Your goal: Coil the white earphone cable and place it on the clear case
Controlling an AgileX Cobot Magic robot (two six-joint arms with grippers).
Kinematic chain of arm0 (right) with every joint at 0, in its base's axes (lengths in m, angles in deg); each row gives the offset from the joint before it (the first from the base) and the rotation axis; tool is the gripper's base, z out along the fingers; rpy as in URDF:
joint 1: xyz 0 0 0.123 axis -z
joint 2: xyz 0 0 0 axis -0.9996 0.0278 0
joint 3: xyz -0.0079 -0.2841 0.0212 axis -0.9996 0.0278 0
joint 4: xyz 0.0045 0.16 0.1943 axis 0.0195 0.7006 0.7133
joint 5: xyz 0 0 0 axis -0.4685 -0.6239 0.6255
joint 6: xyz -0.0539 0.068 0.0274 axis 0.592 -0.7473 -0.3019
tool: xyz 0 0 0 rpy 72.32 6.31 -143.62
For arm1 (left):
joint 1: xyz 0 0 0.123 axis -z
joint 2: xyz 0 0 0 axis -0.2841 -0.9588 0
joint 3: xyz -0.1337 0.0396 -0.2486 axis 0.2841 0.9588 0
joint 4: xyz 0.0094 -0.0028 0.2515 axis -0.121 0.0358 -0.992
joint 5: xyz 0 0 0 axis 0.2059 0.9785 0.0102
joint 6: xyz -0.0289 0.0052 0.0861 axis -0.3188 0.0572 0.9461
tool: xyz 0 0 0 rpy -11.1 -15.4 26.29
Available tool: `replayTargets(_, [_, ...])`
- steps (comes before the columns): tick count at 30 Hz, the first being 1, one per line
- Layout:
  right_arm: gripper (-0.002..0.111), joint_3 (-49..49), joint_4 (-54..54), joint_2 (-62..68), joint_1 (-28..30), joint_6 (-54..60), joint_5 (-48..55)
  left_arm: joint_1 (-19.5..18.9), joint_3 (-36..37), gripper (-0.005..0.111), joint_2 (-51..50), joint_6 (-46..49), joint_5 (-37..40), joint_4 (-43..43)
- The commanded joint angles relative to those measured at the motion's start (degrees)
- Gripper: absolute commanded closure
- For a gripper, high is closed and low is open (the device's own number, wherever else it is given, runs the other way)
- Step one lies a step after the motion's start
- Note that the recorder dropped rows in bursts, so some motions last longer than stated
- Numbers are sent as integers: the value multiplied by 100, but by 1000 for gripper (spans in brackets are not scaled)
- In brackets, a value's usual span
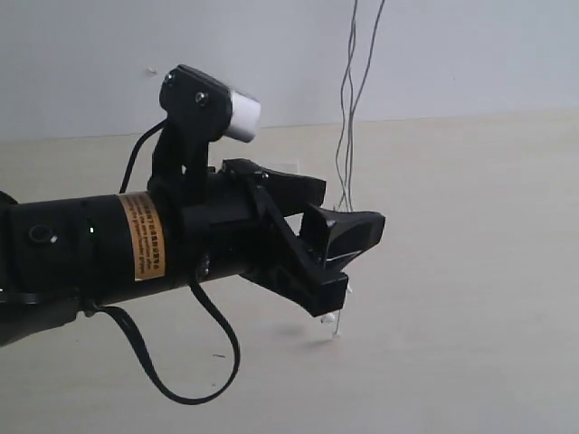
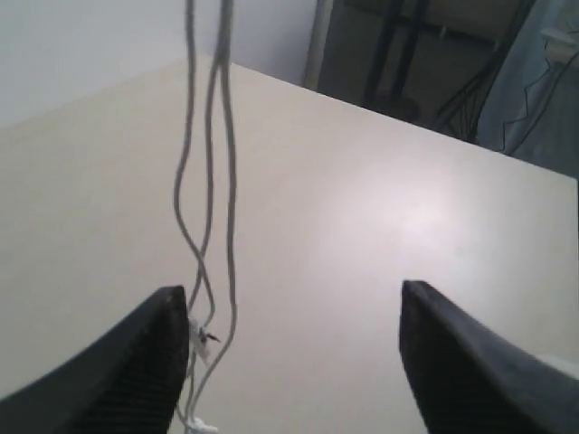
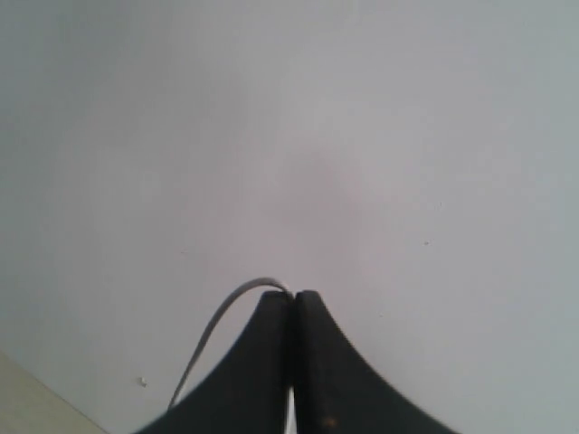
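Nearest is the left gripper (image 2: 294,294), its jaws spread wide with nothing between them. The cable (image 1: 347,108) hangs straight down just beside one finger (image 2: 136,362), and its small white ends dangle well above the table (image 1: 470,271). High up, out of the exterior view, the right gripper (image 3: 294,297) is clenched on the cable, with a thin wire curving out from between its pressed tips against the wall (image 3: 362,136). The step in hand looks like taking a fresh hold low on the hanging wire to form a loop. To do it well, the left gripper should shift sideways until all the strands lie between the jaws, then close gently near the lower end while the right gripper holds the top. The wire is thin and swings easily, so a slow approach should keep it from slipping past the finger. Counted: two grippers, one cable showing at least two strands, two white ends seen, one table. The case shows partly, on the table behind the left gripper.
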State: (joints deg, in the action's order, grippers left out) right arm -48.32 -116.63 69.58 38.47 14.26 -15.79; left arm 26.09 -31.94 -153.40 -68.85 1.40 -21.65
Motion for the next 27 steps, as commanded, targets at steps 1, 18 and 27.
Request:
replayTargets(1, [108, -47, -102, -1, -8, -27, -63, 38, -47, 42, -212, 532, -419, -38])
replayTargets(18, [108, -102, -54, -1, -8, -38, -122, 38, -445, 42, -877, 1234, -672, 448])
replayTargets(27, [108, -371, 215, -1, -8, -38, -13, 38, -445, 42, -880, 1223, -714, 461])
